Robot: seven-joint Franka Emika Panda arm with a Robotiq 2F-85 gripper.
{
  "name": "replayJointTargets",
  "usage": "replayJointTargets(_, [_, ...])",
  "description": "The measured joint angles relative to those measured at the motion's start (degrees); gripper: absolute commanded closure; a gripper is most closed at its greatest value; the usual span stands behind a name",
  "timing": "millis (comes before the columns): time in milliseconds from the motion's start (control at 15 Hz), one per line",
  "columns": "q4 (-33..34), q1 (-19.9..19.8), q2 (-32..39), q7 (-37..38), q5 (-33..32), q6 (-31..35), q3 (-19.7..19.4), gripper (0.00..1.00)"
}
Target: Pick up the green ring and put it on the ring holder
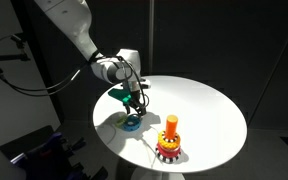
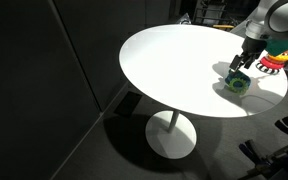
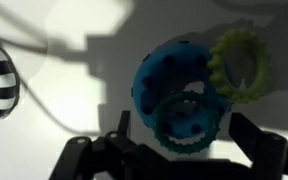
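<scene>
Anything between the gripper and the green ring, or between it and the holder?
Nothing visible. The gripper hangs open right above the green ring, which lies on the blue toothed ring, yellow ring beside. The table towards the ring holder looks bare.

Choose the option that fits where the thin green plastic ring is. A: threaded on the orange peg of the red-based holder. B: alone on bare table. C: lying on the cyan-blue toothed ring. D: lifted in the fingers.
C: the wrist view shows the thin green plastic ring resting across the cyan-blue toothed ring, with the orange-peg ring holder standing apart.
</scene>
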Motion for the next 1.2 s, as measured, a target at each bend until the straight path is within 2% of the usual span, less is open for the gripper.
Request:
replayJointTargets(667, [1.0, 0.1, 1.7, 0.0, -0.2, 0.0, 0.0, 0.0])
replayJointTargets(733, [1.0, 0.1, 1.9, 0.0, -0.2, 0.0, -0.1, 0.19])
replayJointTargets(1000, [1.4, 0.1, 2.3, 0.1, -0.2, 0.0, -0.1, 0.51])
replayJointTargets(1067, [1.6, 0.1, 2.3, 0.1, -0.2, 0.0, -0.1, 0.54])
replayJointTargets(1200, [1.8, 0.1, 2.3, 0.3, -0.2, 0.0, -0.2, 0.54])
